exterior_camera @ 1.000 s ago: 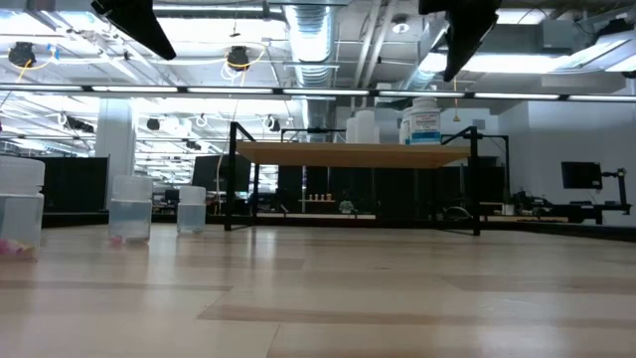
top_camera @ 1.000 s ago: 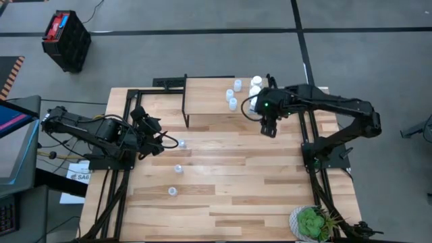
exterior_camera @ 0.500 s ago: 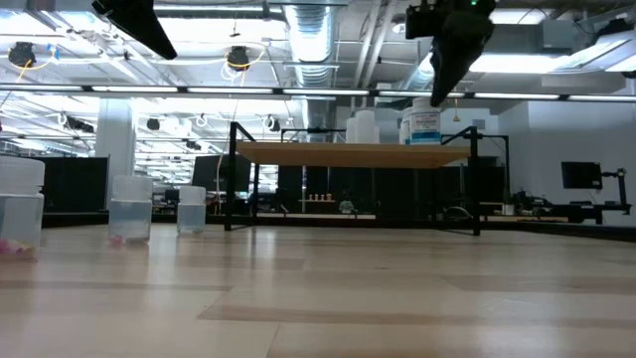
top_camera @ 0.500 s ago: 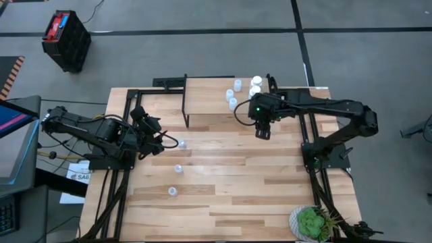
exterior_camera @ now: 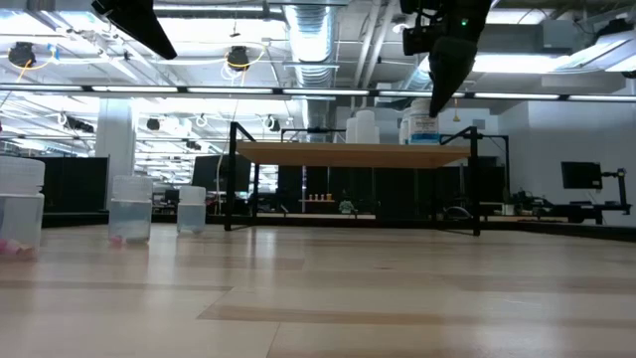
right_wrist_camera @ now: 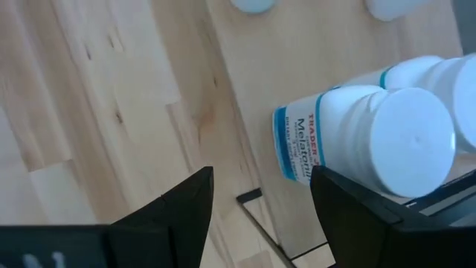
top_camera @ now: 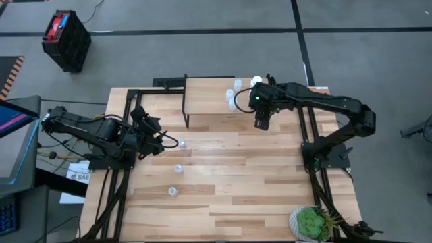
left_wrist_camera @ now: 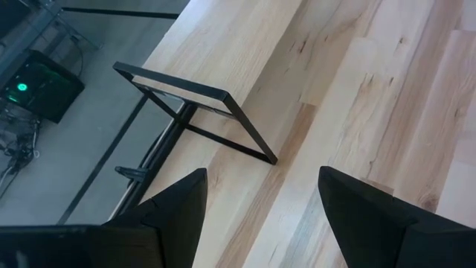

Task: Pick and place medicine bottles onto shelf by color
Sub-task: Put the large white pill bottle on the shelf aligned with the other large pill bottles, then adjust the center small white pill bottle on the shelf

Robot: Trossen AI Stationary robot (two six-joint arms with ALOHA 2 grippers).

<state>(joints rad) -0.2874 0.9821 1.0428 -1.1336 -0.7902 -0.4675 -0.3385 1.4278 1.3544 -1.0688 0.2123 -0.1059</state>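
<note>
Hovering above the front edge of the shelf (top_camera: 209,96), near its right end, the right gripper (top_camera: 262,125) with fingers (right_wrist_camera: 175,212) parted and nothing between them, just off the white bottles (right_wrist_camera: 372,134) bunched at the shelf's right end beside a few pale-blue bottles (top_camera: 231,99). Waiting over the table (top_camera: 270,182) near its left edge, the left gripper (left_wrist_camera: 260,205), fingers spread wide and empty. Standing loose on the table toward that left side, three more pale-blue bottles (top_camera: 181,144), in a rough line running from mid-table toward the front edge.
</note>
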